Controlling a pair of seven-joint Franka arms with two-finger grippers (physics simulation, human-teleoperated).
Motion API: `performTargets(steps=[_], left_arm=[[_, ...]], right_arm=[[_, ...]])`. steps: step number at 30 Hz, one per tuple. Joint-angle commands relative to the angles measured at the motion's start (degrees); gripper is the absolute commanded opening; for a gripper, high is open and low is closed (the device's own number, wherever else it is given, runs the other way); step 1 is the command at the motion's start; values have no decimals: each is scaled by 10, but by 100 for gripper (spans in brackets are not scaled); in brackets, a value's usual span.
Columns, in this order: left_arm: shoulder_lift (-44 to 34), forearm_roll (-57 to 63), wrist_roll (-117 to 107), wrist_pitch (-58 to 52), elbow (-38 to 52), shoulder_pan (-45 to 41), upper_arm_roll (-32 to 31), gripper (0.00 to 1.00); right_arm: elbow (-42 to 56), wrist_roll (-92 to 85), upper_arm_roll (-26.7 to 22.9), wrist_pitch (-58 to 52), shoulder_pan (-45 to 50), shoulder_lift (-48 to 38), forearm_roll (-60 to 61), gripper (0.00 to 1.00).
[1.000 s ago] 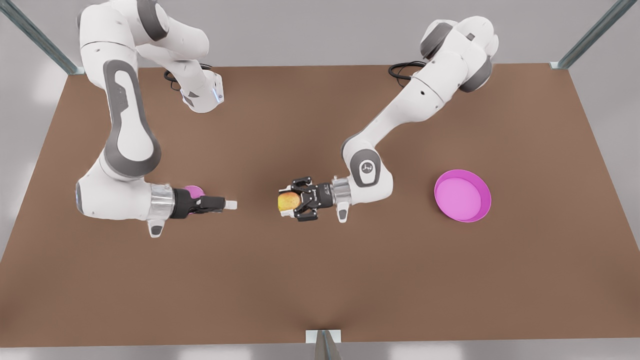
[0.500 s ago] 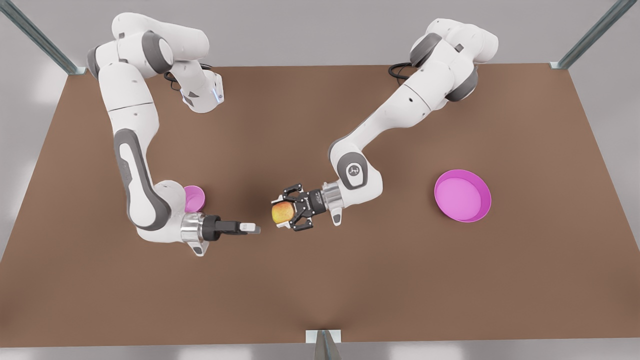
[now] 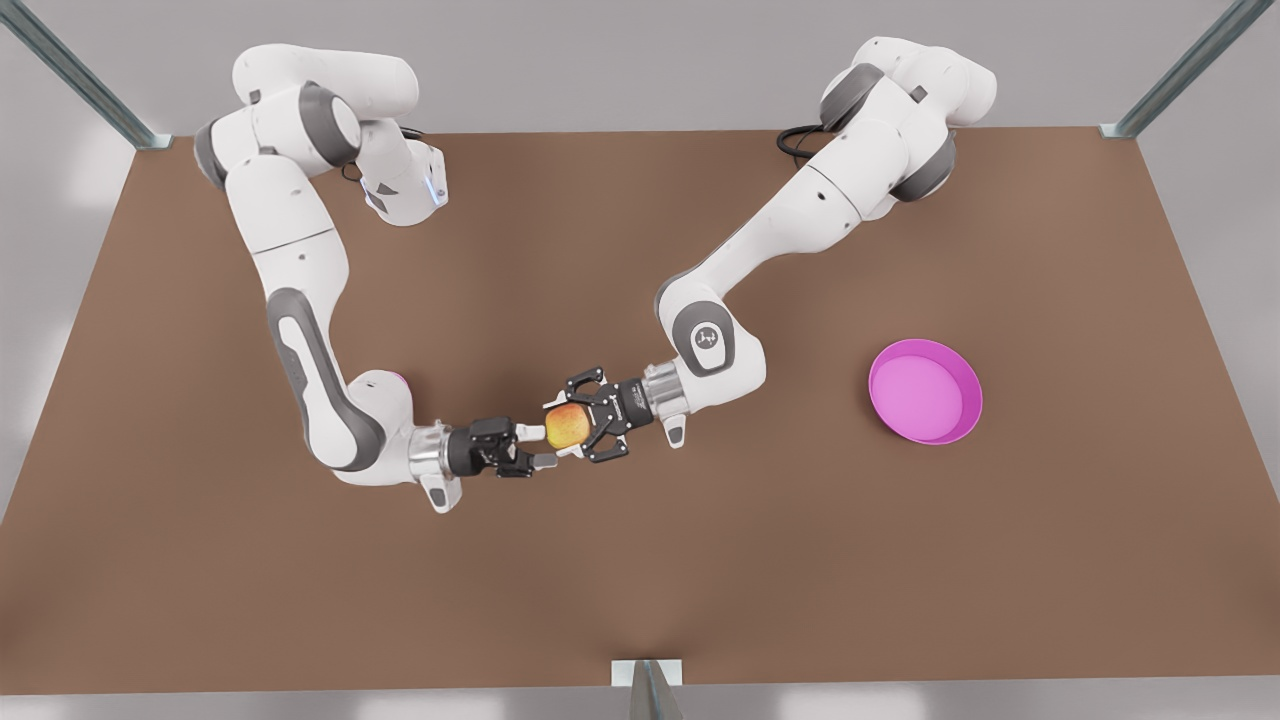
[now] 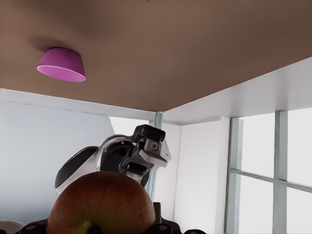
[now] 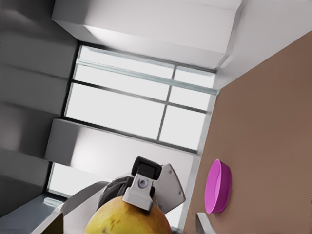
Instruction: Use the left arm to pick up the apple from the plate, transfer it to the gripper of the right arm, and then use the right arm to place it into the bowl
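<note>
Left tool (image 3: pixel 560 429) grips the apple (image 3: pixel 568 426) above the worktop (image 3: pixel 700 560) near its middle. It is a small yellow fruit with an orange-red blush. Right tool (image 3: pixel 537 447), fingers spread, sits just at the apple's 9 o'clock in the front view, so the handover needs only a short advance toward 3 o'clock and a close.

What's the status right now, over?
Left gripper shut on apple, mid-table, above the surface. Right gripper open, closing around it from the front view's left. Bowl behind right arm. Nothing in the way.
</note>
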Motion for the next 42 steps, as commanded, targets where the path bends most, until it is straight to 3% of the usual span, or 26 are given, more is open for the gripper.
performTargets(steps=[1, 42], left_arm=[[-1, -3, -27, 2, 1, 0, 0, 70], [-4, 2, -48, 3, 0, 1, 2, 70]], right_arm=[[1, -218, 0, 5, 3, 1, 2, 100], [-25, -147, 18, 29, 24, -21, 17, 100]])
